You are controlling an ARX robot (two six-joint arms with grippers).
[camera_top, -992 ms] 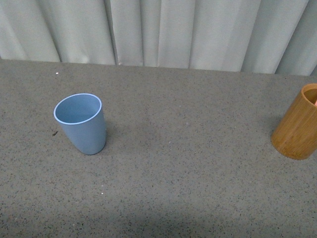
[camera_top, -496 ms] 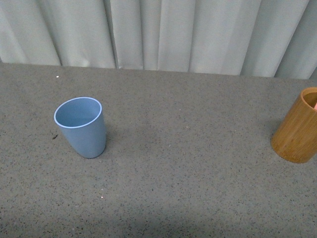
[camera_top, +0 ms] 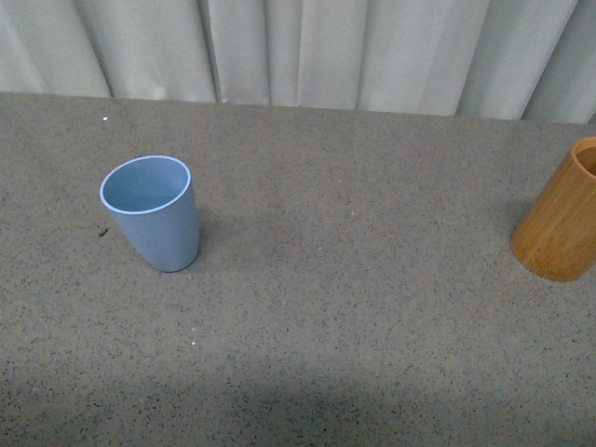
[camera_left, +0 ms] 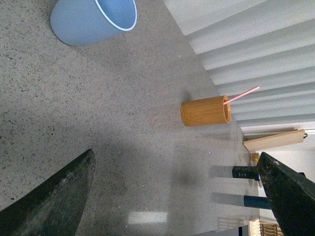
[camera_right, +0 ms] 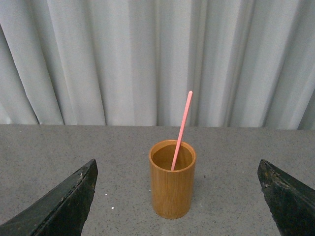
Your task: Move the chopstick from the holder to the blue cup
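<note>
Holder (camera_top: 559, 214) shifted up-frame; both jaws spread wide, empty.

My left tool (camera_left: 175, 152): two near-black, wedge-shaped fingers (camera_left: 59, 196), broad at the base and tapering to a blunt tip. Their surface is matt and rough, with faint greenish mottling and pale specks. My right tool (camera_right: 177, 161): same build, two black tapered fingers (camera_right: 66, 206) with a grainy finish, a shade lighter along the slanted inner edges. The rest of me is out of frame.
</note>
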